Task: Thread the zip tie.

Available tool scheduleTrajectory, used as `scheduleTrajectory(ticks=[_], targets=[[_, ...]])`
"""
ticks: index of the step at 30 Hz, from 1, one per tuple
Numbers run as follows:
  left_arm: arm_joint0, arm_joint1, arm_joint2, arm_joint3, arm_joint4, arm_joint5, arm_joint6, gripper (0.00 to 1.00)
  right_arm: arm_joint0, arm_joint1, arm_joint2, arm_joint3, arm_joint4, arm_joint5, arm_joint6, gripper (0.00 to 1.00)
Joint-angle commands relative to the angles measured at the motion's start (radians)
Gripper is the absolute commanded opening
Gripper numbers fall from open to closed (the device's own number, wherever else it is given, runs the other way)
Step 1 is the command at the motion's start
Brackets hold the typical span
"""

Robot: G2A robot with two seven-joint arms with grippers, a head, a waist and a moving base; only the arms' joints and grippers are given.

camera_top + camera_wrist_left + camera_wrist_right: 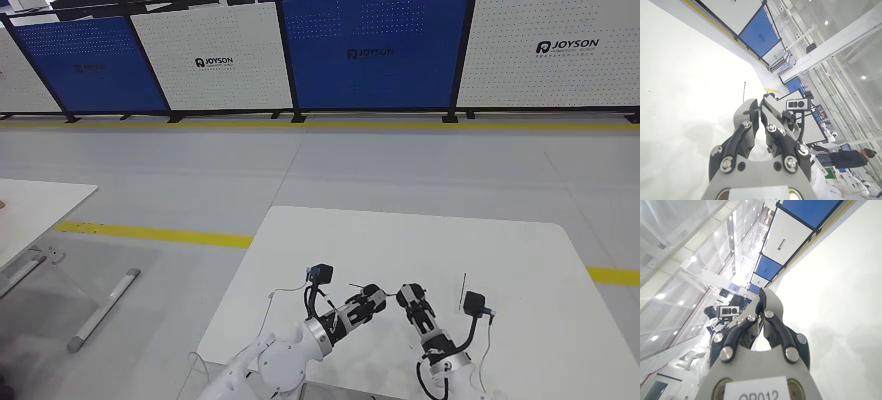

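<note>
Top view — left hand [372, 293] and right hand [408, 295] close together, tips nearly facing, well above the near part of the white surface [420, 240].

Left wrist view: left hand's fingers drawn close, with a narrow slit between the black pads, pinching a black zip tie [751, 111]. Runs crosswise through the tips, a short end sticking out over the outer grey finger, the other end at the slit on the side toward the right hand. Held up off the surface. Right hand just beyond, tip turned back toward the left one.

Right wrist view: right hand's fingers pressed together along the pads. Small black point poking past the tips — cannot tell whether part of the zip tie or of the pads.

Also a thin black strip [463, 288] on the surface, just right of the right arm, running near to far, apart from both hands.

Past the far edge: grey floor [300, 160] with a yellow line [150, 235], then blue and white panels [375, 55].
</note>
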Motion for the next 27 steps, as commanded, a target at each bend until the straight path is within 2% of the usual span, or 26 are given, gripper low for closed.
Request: scheduleTrajectory(ticks=[1,8,13,14,15,16,17,23,27], targets=[[0.0,0.0,0.001,0.001,0.001,-0.001,-0.002,0.0,0.0,0.0,-0.001,0.001,-0.002,-0.002,0.001,0.0],[0.001,0.001,0.006,-0.005,0.0,-0.022,-0.015,0.0,-0.003,0.001,-0.001,-0.001,-0.006,-0.008,0.0,0.0],[0.004,0.002,0.004,-0.007,0.009,-0.02,-0.012,0.02,-0.007,0.001,0.0,-0.004,-0.007,-0.008,-0.004,0.0],[0.004,0.002,0.005,-0.007,0.011,-0.018,-0.011,0.2,-0.007,0.001,0.001,-0.005,-0.007,-0.008,-0.005,0.0],[0.004,0.002,0.005,-0.008,0.012,-0.017,-0.01,0.29,-0.008,0.001,0.002,-0.005,-0.008,-0.006,-0.007,0.0],[0.005,0.002,0.005,-0.008,0.012,-0.016,-0.008,0.31,-0.009,0.002,0.003,-0.005,-0.009,-0.003,-0.009,0.0],[0.005,0.002,0.005,-0.008,0.012,-0.015,-0.006,0.39,-0.009,0.002,0.003,-0.005,-0.009,-0.001,-0.01,0.0],[0.005,0.002,0.003,-0.008,0.006,-0.009,0.007,0.4,-0.011,0.002,0.004,-0.007,-0.014,0.005,-0.017,0.0],[0.007,0.002,-0.005,-0.006,-0.001,-0.006,0.016,0.36,-0.015,0.002,0.008,-0.009,-0.014,0.003,-0.018,0.0]])
